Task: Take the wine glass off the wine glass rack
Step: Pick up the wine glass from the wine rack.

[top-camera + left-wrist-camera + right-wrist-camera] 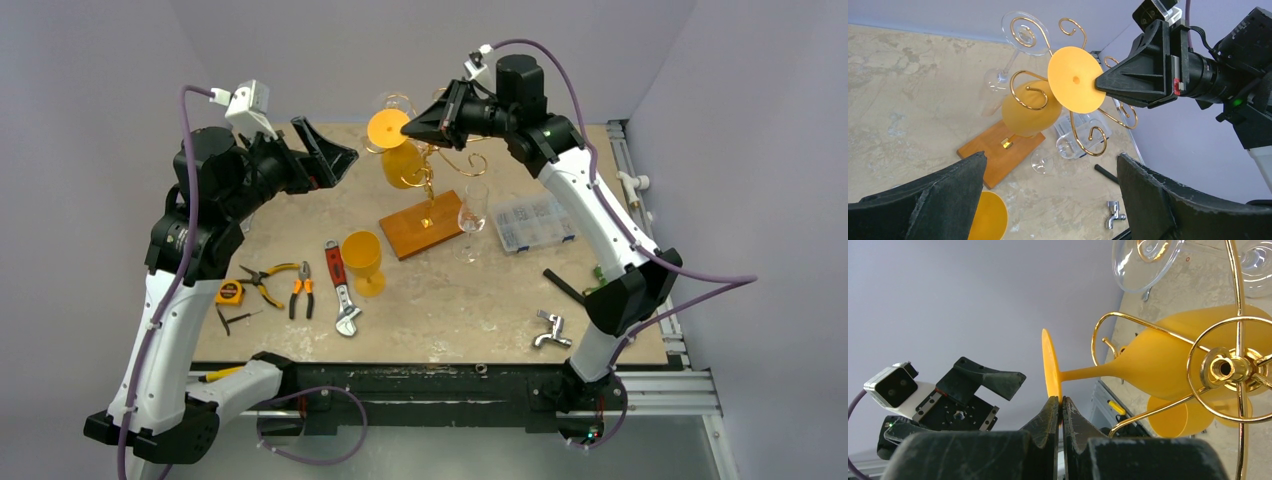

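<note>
The lower rim of the orange wine glass (1148,365)'s foot is hidden between the pressed-together fingertips of the right gripper (1062,412), so how deep the pinch goes cannot be told. Beyond that gripper the wine glass rack (1225,367) is cut by the picture's right edge, its base unseen. Below the left gripper (1050,167), a second orange glass (990,217) is half hidden by a finger and the bottom edge.

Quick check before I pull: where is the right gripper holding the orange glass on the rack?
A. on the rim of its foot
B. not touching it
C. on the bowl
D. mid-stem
A: in the right wrist view the right gripper has its jaws shut on the rim of the flat foot of the orange wine glass, clear of stem and bowl.
</note>
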`<action>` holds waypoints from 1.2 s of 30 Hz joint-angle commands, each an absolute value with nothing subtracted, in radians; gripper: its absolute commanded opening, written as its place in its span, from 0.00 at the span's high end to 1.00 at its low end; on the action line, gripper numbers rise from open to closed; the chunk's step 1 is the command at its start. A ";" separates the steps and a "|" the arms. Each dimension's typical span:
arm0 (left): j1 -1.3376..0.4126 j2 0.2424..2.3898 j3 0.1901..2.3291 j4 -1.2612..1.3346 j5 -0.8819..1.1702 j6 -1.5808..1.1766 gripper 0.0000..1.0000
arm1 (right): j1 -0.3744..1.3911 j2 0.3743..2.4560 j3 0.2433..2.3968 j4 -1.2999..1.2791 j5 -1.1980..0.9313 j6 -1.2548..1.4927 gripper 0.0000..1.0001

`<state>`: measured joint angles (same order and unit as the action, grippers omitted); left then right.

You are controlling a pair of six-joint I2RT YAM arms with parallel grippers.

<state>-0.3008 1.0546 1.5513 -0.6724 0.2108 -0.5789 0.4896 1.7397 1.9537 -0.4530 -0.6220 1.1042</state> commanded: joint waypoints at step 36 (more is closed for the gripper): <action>-0.291 1.066 1.626 -0.681 0.242 -0.582 0.09 | 0.521 1.763 1.995 -0.342 -0.889 1.109 1.00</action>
